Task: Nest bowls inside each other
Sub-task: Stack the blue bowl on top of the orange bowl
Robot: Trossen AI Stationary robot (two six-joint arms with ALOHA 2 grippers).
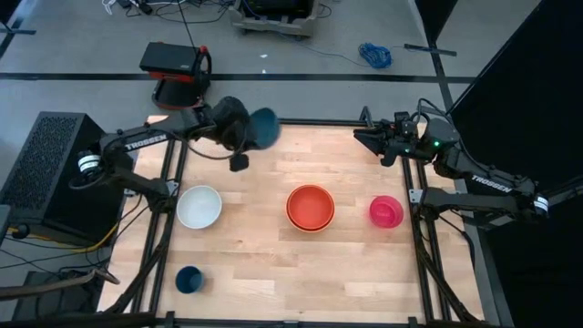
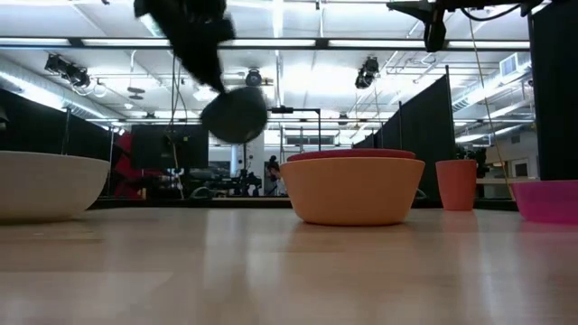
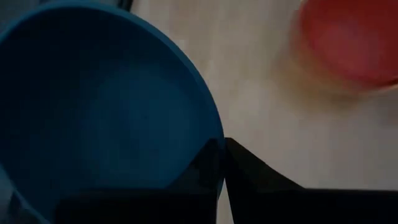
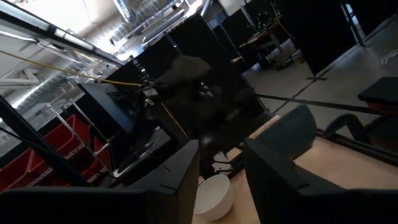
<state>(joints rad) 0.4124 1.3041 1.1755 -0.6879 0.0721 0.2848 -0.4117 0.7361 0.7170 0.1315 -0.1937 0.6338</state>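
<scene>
My left gripper (image 1: pixel 248 135) hangs above the table's far left part, shut on a teal-blue bowl (image 1: pixel 264 127), which fills the left half of the left wrist view (image 3: pixel 93 106). On the table a white bowl (image 1: pixel 199 207) stands at the left. A red bowl (image 1: pixel 311 202) sits inside an orange bowl (image 2: pixel 352 191) at the middle. A pink bowl (image 1: pixel 385 211) stands to their right. My right gripper (image 1: pixel 363 138) waits mostly shut, raised over the far right corner, with nothing between its fingers (image 4: pixel 186 177). My left gripper pinches the teal-blue bowl's rim (image 3: pixel 214 124), one finger (image 3: pixel 202 165) inside the bowl and the other outside. The fingers slant down toward the table's right side. The bowl is lifted clear of the table and tipped on its side, hanging beyond the fingertips.
A small dark blue cup (image 1: pixel 189 279) stands near the front left. A small orange cup (image 2: pixel 456 183) shows beyond the orange bowl in the low view. Bare wood lies between the white bowl and the orange bowl.
</scene>
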